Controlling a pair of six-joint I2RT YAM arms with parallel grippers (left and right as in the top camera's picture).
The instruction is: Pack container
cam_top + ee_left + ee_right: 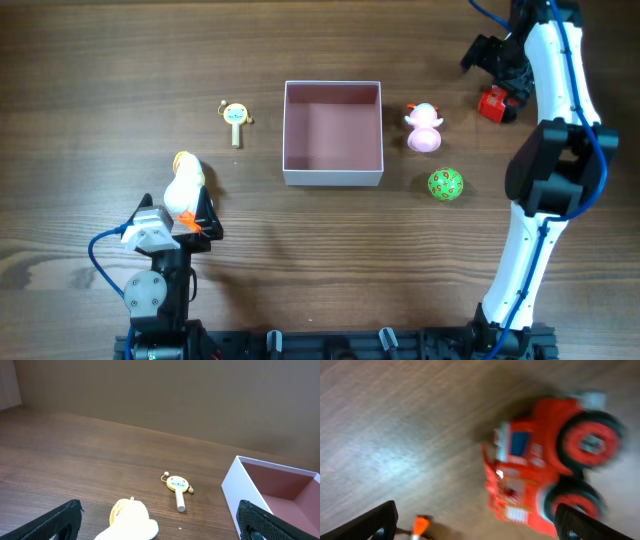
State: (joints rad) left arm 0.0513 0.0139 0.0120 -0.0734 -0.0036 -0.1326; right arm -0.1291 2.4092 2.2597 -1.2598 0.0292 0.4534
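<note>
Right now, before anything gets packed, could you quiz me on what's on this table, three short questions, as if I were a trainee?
1. True or false: the square white box with the dusty-pink inside already holds a toy.
2. Which toy lies closest to the right gripper? A) green spotted ball B) red plastic toy truck C) round yellow rattle on a stick
3. How many toys lie on the wooden table outside the box?
Key: 1 false, the box is empty. 2 B. 3 five.
</note>
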